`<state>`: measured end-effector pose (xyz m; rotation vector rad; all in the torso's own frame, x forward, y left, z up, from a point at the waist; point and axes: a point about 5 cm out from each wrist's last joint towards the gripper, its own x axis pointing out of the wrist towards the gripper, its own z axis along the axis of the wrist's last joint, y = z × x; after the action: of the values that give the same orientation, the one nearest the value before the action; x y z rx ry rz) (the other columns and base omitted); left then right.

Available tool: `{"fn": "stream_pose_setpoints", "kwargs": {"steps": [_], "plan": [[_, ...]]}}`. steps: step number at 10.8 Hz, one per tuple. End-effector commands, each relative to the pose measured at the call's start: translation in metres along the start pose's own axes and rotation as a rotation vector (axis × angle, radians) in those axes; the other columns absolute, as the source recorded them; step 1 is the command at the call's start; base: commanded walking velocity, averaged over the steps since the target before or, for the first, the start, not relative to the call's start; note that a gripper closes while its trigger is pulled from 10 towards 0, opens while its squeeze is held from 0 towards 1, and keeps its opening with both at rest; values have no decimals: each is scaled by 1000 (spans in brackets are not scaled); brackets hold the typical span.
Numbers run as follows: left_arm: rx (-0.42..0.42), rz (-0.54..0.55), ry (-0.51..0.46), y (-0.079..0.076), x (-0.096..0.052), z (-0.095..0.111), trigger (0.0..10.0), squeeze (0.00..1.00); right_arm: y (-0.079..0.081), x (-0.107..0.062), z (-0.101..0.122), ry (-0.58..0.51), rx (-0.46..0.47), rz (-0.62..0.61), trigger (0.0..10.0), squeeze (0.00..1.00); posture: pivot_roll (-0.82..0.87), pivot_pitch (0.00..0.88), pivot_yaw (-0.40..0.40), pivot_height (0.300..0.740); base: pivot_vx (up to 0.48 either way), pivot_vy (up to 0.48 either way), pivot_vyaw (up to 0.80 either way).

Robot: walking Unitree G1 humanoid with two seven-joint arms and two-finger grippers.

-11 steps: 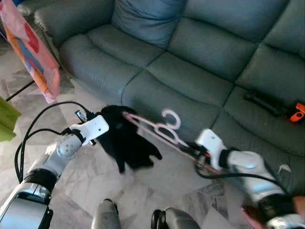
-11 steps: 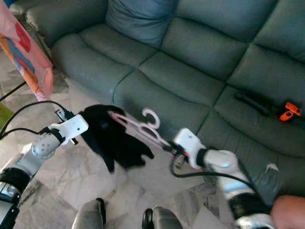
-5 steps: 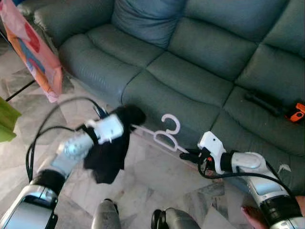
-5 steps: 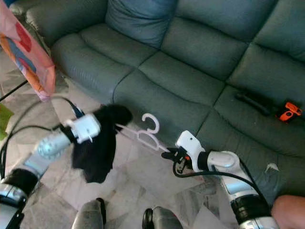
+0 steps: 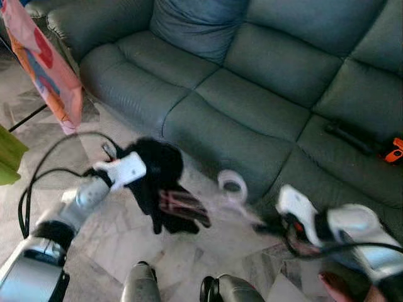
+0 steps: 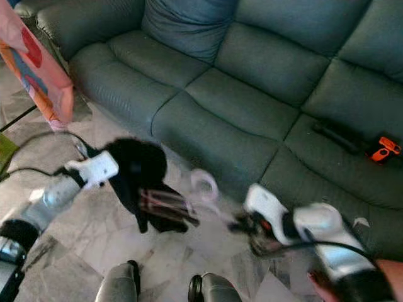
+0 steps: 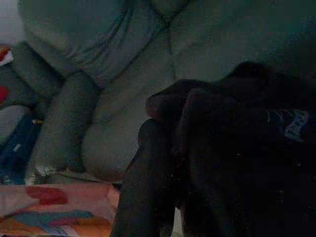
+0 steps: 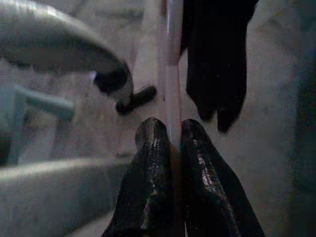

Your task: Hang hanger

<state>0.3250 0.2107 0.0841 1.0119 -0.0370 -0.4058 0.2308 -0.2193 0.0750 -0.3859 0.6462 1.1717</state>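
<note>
The pink hanger (image 8: 170, 74) was held above the floor before the sofa (image 5: 252, 75), pinched in the right gripper (image 8: 170, 131). A black garment (image 5: 160, 185) was clenched by the left gripper (image 5: 129, 168). The hanger was judged light, stiff and slippery; a grip near the hook was advised.

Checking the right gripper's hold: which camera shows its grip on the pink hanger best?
The right wrist view: both black fingers sit pinched on the pink hanger, sharp and close. Both eye views show the hanger motion-blurred between the arms. The left wrist view shows dark cloth.
</note>
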Motion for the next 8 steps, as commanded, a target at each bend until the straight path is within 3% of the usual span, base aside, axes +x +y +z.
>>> {"fn": "stream_pose_setpoints", "kwargs": {"steps": [1, 2, 4, 8], "plan": [[0, 27, -30, 5, 2, 5, 10000, 0, -2, -7, -6, 44, -16, -21, 10000, 0, 7, 158, -63, 740, 0, 0, 0], [13, -17, -81, 1, 2, 11, 10000, 0, -16, -19, -9, 65, -46, -137, 10000, 0, 5, 162, -59, 740, 0, 0, 0], [37, -112, -129, -13, -2, 14, 10000, 0, -30, -25, 13, -65, -87, -248, 10000, 0, 3, 165, -54, 740, 0, 0, 0], [33, -164, -168, -26, -2, 21, 10000, 0, -24, -8, 25, -121, -132, -195, 10000, 0, 8, 165, -52, 740, 0, 0, 0]]}}
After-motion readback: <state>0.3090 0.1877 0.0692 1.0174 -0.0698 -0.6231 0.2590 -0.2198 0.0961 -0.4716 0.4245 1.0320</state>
